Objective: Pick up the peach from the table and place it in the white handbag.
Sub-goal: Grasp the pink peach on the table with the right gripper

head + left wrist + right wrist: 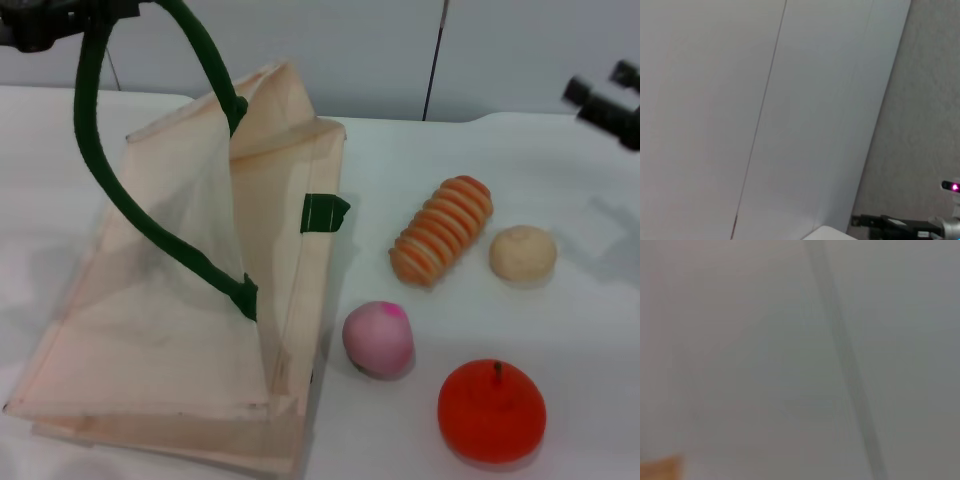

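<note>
A white table (560,330) runs out in front of me to a pale grey wall with a thin dark seam down it, and both of my wrist cameras see little more than that wall.

My left gripper (45,25) is up at the far left corner of the head view, dark and mostly cut off by the edge. One dark green loop handle (120,190) rises to it, so I judge that I am holding the white handbag (180,330) up by that handle, though I cannot tell how my fingers are set. My right gripper (605,100) sits at the far right edge, well apart from everything on the table, and it is fully open.

The handbag stands half lifted, its cloth panels slack and its mouth gaping toward the right. Just beside its lower right corner lies the peach (378,339), pale pink with a magenta spot near the top, resting on the table and not touching the bag. A red-orange fruit with a stem (491,411) sits near it on the nearer side; farther back are a ribbed orange-and-cream roll (441,229) and a beige round lump (522,253).

I expect the peach to be light and smooth (probably a toy, so a little slippery) and apt to roll. I would close across its widest girth from above, with moderate squeeze
</note>
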### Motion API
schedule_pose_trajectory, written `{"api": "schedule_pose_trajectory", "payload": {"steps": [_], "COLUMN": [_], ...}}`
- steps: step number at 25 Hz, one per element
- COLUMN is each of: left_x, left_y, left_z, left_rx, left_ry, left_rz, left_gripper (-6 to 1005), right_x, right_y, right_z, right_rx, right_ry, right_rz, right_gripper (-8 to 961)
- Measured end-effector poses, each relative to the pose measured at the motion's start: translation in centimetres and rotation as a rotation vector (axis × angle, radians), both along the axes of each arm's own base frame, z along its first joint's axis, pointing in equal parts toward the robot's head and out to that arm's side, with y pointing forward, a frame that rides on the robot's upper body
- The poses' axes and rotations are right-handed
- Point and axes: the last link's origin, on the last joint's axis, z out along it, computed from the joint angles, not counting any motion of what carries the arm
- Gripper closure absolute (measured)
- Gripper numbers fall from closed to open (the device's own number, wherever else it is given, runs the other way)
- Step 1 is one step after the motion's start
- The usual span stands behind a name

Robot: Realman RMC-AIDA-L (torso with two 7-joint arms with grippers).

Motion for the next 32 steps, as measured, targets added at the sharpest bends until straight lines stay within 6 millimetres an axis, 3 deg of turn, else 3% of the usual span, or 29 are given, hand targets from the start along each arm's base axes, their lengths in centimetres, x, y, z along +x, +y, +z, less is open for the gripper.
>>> {"api": "schedule_pose_trajectory", "payload": {"steps": [8,14,26,32], "left_x": [0.5,0.5,0.6,0.6], "left_y": [0.4,0.4,0.4,0.4], "left_z": [-0.1,0.0,-0.1,-0.2], "left_rx": [-0.015,-0.017,-0.022,-0.024], "left_ry": [0.007,0.007,0.003,0.001], "left_rz": [-0.005,-0.001,-0.001,-0.003], "left_gripper": [855,854,854,854], "right_x": [-2.8,-3.0,-5.9,-6.5], "right_y": [-2.0,-2.8,-3.5,-3.6], "right_z": [-0.9,-2.3,-6.9,-8.0], "right_rx": [-0.365,-0.534,-0.732,-0.747], "right_ry": [-0.204,-0.308,-0.420,-0.435], "right_rz": [0.266,0.293,0.387,0.409], "right_gripper": [57,57,57,57]}}
